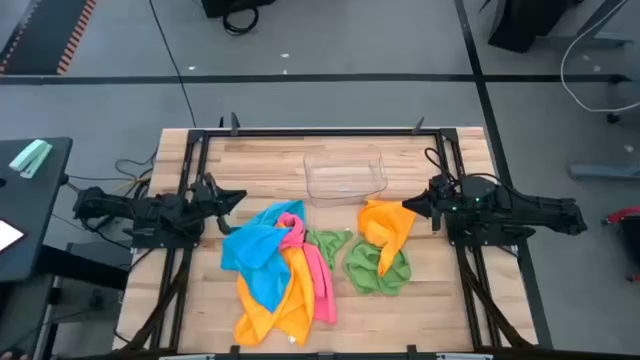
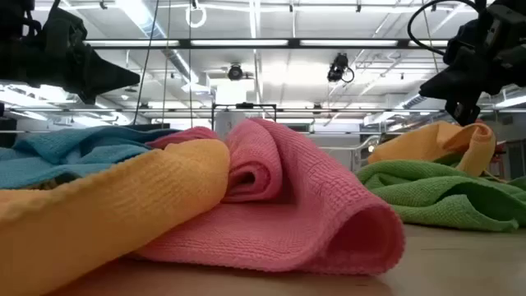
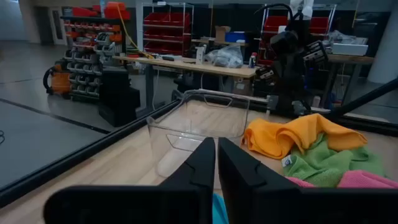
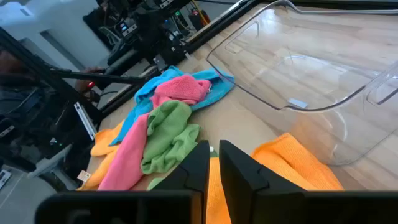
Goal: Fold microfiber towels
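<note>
Orange, blue, pink and green microfiber towels lie crumpled and unfolded across the middle and front of the wooden table [image 1: 250,150], in two groups. Toward the left-front, a blue towel [image 1: 255,255] sits over a larger orange towel [image 1: 275,305], with a pink towel [image 1: 312,268] draped along them, its long axis running from the table's middle toward the front edge. Toward the right, a second orange towel [image 1: 385,225] lies partly on a green towel [image 1: 378,268], and a smaller green piece [image 1: 325,242] sits between the groups. A clear plastic tray [image 1: 345,172] stands behind them, near the back edge. The left gripper [image 1: 228,198] hovers over the left side with its fingers clenched together on nothing, and the blue towel's nearest corner lies just ahead of its tip and below it. The right gripper [image 1: 412,205] hovers over the right side, slightly open and empty, with the second orange towel directly beneath and just in front of its tip. Folding seems not yet begun. Each arm appears nearest to its own pile, so the right one looks best placed to reach the orange towel on top, which would need spreading flat first
</note>
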### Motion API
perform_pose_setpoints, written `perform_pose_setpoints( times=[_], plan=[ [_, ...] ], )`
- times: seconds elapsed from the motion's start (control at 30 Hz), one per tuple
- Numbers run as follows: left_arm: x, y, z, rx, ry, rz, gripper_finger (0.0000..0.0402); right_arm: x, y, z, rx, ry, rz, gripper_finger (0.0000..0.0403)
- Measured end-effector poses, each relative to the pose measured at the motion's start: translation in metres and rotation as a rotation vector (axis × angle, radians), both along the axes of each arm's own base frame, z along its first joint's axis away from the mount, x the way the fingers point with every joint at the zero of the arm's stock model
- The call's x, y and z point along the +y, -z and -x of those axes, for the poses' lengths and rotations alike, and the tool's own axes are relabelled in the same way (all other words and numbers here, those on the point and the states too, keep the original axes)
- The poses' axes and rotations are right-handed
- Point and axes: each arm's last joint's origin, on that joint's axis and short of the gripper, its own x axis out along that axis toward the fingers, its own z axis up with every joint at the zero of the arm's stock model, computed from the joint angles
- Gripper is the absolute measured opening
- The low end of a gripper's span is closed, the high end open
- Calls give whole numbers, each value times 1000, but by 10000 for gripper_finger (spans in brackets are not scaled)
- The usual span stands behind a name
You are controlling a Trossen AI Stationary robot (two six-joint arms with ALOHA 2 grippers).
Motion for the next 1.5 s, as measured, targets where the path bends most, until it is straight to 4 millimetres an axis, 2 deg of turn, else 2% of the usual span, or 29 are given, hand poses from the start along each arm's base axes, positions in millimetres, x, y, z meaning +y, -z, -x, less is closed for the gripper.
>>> perform_pose_setpoints(
  times=[1.5],
  plan=[
    [0,0,0,0,0,0,37,0,0,0,0,0,0,44]
  ],
)
